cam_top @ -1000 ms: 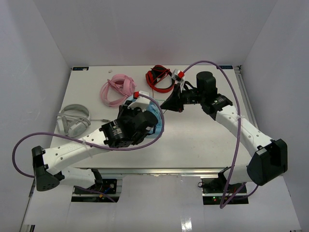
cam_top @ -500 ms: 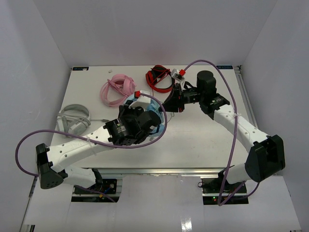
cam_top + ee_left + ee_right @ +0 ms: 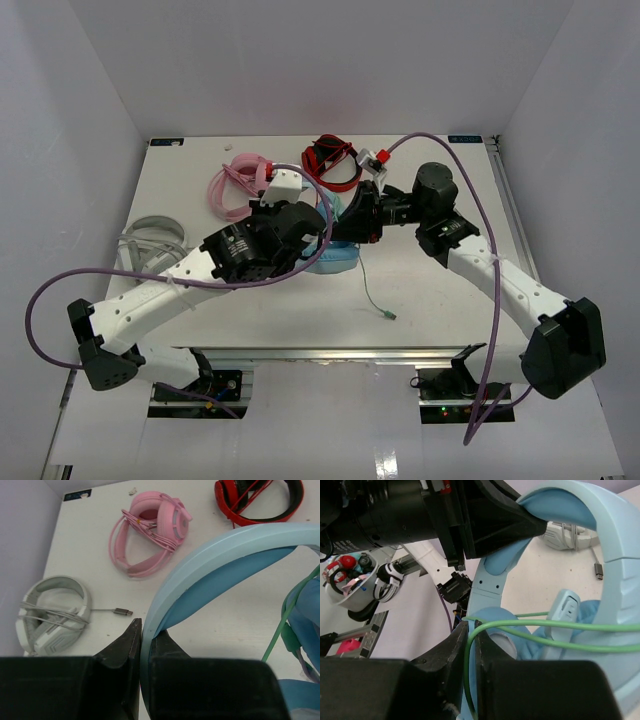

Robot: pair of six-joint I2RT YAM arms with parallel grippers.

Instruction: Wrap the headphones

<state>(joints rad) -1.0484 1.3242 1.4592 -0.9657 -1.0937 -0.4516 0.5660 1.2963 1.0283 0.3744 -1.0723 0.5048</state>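
Note:
The light blue headphones [image 3: 335,258] are at the table's middle, between my two grippers. My left gripper [image 3: 142,627] is shut on the wide blue headband [image 3: 225,545] and grips it edge-on. In the top view the left gripper [image 3: 308,225] is just left of the ear cups. My right gripper [image 3: 471,625] is shut on the thin green cable [image 3: 560,625], beside an ear cup [image 3: 510,625]. In the top view the right gripper [image 3: 347,228] is right above the headphones. The cable [image 3: 368,290] trails toward the front, and its plug [image 3: 389,316] lies on the table.
A pink headset [image 3: 240,185] lies at the back left, and it also shows in the left wrist view [image 3: 155,530]. A red headset [image 3: 330,160] lies at the back middle. A grey-white headset [image 3: 150,245] with its cable lies at the left edge.
The left wrist has moved back a little, turning the headphones. The right gripper has moved in closer over them. The cable's free end now trails onto the table in front.

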